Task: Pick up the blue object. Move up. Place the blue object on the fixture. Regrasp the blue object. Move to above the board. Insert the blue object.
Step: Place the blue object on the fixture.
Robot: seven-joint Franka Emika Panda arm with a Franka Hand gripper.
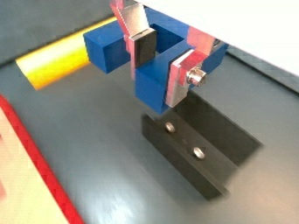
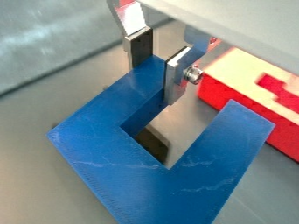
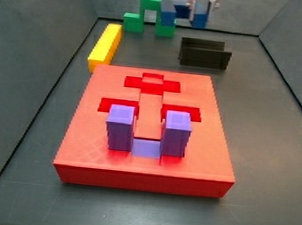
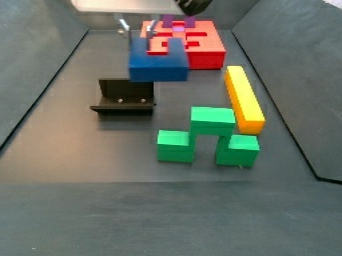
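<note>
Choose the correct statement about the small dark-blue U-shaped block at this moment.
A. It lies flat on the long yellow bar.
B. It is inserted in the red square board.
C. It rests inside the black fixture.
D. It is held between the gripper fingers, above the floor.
D: in a wrist view the gripper has its silver fingers clamped on the dark-blue U-shaped block, which hangs above the black fixture, not in it.

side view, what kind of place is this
Probably a robot lab test cell: a dark walled tray, toy-like blocks such as the red board, and a gripper holding the blue object above the fixture.
</note>
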